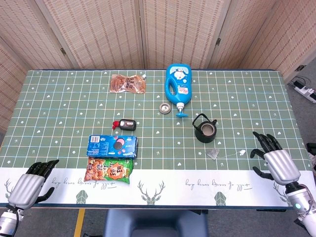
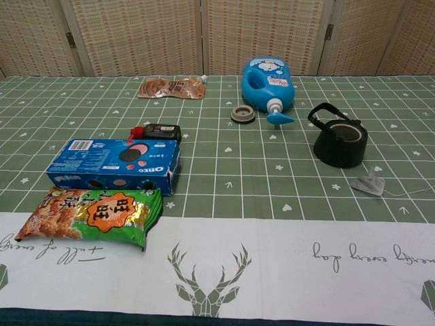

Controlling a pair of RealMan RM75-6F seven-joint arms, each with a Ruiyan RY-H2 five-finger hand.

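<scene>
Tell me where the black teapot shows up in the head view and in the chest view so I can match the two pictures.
Head view: the black teapot sits right of centre, just below the tip of the blue bottle.
Chest view: the black teapot stands at the right, mid-height.
Shared landmark: the blue bottle, lying beside it toward the screen, with the tea bag nearer the table's front edge.

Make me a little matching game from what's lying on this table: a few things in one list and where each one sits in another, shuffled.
Things:
1. blue bottle
2. black teapot
3. green snack bag
4. tea bag

Places:
A. just in front of the blue cookie box
B. lying flat at the far side, nozzle towards the robot
C. nearest the right hand
D. right of centre, lid off

Pairs: 1-B, 2-D, 3-A, 4-C
</scene>
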